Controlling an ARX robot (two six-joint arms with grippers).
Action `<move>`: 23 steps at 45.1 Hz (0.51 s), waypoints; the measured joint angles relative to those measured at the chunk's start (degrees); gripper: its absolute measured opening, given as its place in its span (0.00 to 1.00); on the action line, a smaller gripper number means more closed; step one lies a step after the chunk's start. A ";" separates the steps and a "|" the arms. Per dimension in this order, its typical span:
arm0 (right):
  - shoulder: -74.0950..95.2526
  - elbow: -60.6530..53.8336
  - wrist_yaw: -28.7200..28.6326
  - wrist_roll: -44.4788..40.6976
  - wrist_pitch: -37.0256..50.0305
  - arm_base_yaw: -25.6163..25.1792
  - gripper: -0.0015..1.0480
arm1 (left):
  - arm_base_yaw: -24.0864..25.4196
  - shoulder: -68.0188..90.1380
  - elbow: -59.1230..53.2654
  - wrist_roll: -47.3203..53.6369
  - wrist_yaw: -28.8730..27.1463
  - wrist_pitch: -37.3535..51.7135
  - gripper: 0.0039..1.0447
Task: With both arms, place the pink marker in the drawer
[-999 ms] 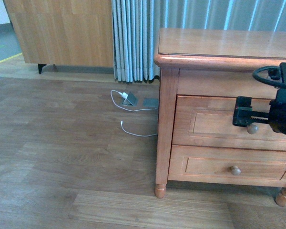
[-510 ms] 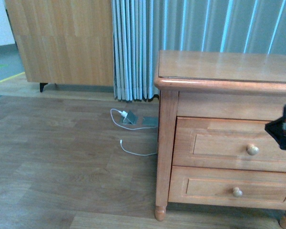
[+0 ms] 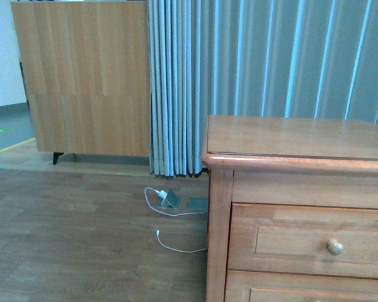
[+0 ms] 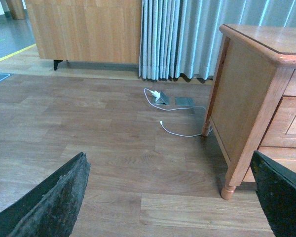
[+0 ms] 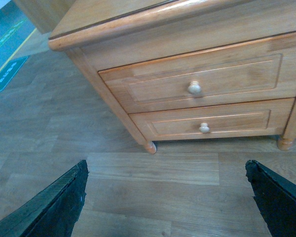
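Since the earlier frames, the front view has been raised: the cabinet (image 3: 296, 207) now sits lower in it, more curtain (image 3: 264, 82) is shown above, and the black gripper seen before the drawer has gone from that view. No pink marker can be found in any current view, so its place cannot be told. The drawer (image 5: 197, 81) is seen shut in the right wrist view, its round knob (image 5: 194, 88) centred on the recessed panel, with the lower drawer (image 5: 207, 123) and its own knob just beneath.

The right gripper (image 5: 167, 197) is held spread wide, only the two black finger (image 5: 54, 205) tips showing at the picture's corners, with bare floor (image 5: 153, 192) between them and nothing held. The left gripper (image 4: 172, 202) is likewise spread wide and empty, aimed at the floor beside the cabinet's side.

A white cable (image 3: 170, 242) and a grey floor socket (image 3: 171, 199) lie on the floor near the curtain. A wooden panel (image 3: 82, 82) stands beyond.
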 joint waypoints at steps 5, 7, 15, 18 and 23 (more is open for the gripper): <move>-0.42 0.00 -0.20 0.22 -0.02 -0.57 0.92 | 0.00 0.00 0.00 -0.02 0.00 0.00 0.94; -0.37 -0.02 -0.24 0.28 -0.02 -0.57 0.92 | 0.00 0.00 0.00 -0.02 0.00 0.00 0.94; -4.28 -8.59 12.96 -3.56 20.15 3.19 0.75 | 0.00 0.00 0.00 -0.02 -0.02 0.00 0.94; -6.64 -11.63 17.16 -4.83 26.18 5.22 0.65 | 0.00 -0.02 0.00 -0.02 -0.02 0.00 0.94; -10.45 -14.51 20.63 -5.95 26.95 8.74 0.45 | 0.00 -0.02 0.00 -0.02 -0.02 0.00 0.94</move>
